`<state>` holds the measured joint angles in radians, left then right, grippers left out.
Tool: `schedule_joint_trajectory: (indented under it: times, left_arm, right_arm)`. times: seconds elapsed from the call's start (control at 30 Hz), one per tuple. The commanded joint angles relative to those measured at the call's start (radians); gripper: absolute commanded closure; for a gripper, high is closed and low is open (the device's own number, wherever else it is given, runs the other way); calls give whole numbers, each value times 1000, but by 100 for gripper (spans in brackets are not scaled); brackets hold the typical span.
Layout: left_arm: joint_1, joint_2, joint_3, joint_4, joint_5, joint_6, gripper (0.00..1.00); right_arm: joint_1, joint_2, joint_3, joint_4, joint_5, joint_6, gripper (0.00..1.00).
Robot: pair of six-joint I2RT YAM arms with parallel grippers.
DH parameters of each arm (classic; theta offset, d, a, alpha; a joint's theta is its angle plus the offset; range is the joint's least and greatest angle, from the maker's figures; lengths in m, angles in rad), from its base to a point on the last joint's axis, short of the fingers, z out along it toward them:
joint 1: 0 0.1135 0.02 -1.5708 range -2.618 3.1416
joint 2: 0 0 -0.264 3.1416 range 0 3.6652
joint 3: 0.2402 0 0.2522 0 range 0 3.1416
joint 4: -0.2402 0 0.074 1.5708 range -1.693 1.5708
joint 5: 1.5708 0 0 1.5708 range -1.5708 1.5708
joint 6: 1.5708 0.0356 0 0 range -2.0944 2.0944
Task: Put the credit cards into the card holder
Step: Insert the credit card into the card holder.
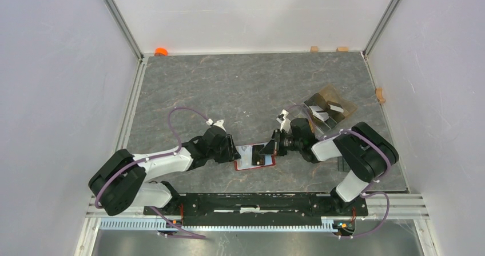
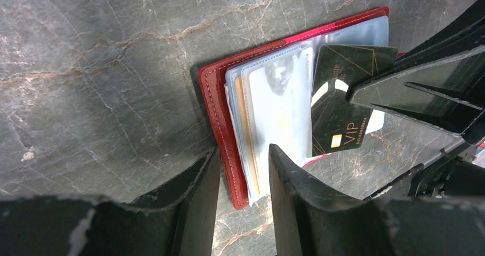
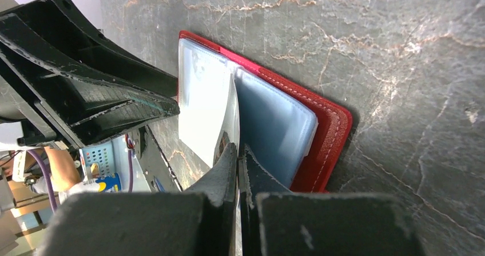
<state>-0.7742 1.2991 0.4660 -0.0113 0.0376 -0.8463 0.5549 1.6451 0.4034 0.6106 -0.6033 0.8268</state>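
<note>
The red card holder [image 1: 254, 163] lies open on the table between both arms, its clear sleeves [image 2: 280, 104] facing up. An orange card edge [image 2: 242, 136] and a pale blue card [image 3: 274, 124] sit inside sleeves. My right gripper [image 3: 237, 147] is shut on a dark VIP card [image 2: 342, 110], which leans over the holder's right page with its edge at a raised sleeve [image 3: 230, 104]. My left gripper [image 2: 243, 150] stands open astride the holder's near corner: one finger lies over the sleeves, and the other is beside the red cover [image 2: 220, 119] with a sliver of table between them.
A brown see-through box [image 1: 329, 108] with white and tan blocks stands just behind the right arm. An orange object [image 1: 161, 51] sits at the back left corner. Small tan blocks [image 1: 314, 48] line the back and right walls. White walls enclose the table.
</note>
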Motion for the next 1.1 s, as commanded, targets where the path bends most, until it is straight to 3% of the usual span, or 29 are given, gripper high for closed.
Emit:
schedule_joint_trajectory:
  times: [0.0, 0.57, 1.07]
  left_arm:
    - [3, 29, 9, -30, 1, 42, 57]
    - [3, 46, 14, -8, 19, 52, 63]
    - [3, 64, 18, 50, 59, 85, 66]
  right_arm:
    - [12, 42, 8, -35, 12, -23, 100]
    - [39, 71, 66, -260, 142, -71, 100]
    - [73, 182, 169, -373, 138, -113, 99]
